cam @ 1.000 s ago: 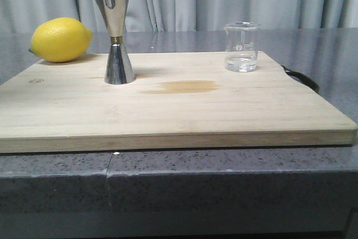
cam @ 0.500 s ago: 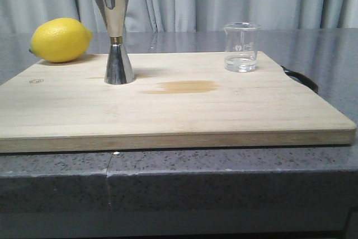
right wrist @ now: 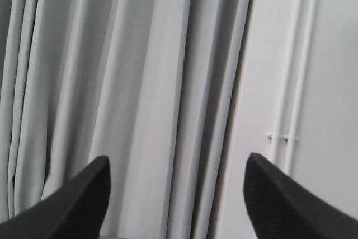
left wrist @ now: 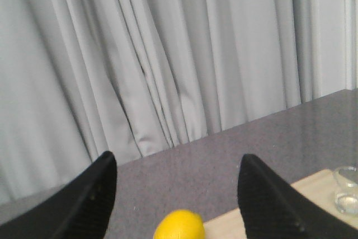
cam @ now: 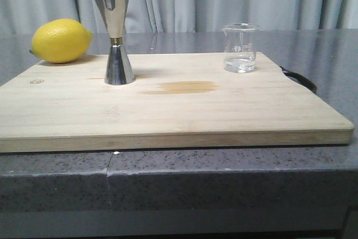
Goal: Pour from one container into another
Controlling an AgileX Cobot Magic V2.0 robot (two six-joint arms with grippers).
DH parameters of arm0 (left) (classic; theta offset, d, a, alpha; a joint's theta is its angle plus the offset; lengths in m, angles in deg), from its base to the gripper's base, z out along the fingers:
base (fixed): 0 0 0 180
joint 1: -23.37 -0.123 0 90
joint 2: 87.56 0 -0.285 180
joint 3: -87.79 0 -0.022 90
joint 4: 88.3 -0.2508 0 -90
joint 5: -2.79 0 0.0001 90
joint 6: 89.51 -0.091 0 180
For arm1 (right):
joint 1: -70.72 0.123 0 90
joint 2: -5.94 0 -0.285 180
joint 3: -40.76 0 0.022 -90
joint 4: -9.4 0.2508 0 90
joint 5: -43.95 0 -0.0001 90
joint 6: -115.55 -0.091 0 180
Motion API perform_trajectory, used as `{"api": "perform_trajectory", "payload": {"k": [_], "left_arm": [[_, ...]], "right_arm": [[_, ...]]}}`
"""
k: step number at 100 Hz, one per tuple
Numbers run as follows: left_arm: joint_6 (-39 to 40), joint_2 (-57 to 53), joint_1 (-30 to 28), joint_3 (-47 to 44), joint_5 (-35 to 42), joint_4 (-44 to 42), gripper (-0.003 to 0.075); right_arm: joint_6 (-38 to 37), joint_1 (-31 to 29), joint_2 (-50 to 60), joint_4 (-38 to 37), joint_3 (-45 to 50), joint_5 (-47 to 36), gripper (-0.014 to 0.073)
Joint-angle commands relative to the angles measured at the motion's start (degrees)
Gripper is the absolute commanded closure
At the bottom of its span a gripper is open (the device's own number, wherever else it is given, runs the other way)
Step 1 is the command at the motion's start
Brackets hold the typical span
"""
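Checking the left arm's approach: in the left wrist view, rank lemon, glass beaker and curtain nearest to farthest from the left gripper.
From the left gripper:
1. lemon: just ahead, centred.
2. glass beaker: farther off, toward the robot's right.
3. curtain: at the very back.

right gripper with two black fingers spread wide apart and nothing between them, long grey curtain hanging in folds behind, white wall beside it, thin white pipes running down the wall
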Motion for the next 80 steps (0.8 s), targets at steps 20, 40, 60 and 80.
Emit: {"api": "perform_trajectory", "payload": {"k": [20,40,60,80], "left_arm": [[3.6,-16.9,0.3,-20.8,20.4,3.7,0.0301],[3.6,-20.8,0.3,-27.9,29.3,3.9,0.0368],[3.6,-20.8,0.3,-27.8,29.1,4.0,0.0552],[3.6,-20.8,0.3,-27.8,29.0,8.3,0.0739]], "right_arm": [[0.5,-0.3,11.1,-1.0,11.2,2.3,0.0148],[0.5,-0.3,12.9,-0.7,17.9,2.3,0.0249],[0.5,-0.3,12.9,-0.7,20.6,1.9,0.0536],[0.5,-0.3,12.9,-0.6,20.6,0.4,0.0669]]}}
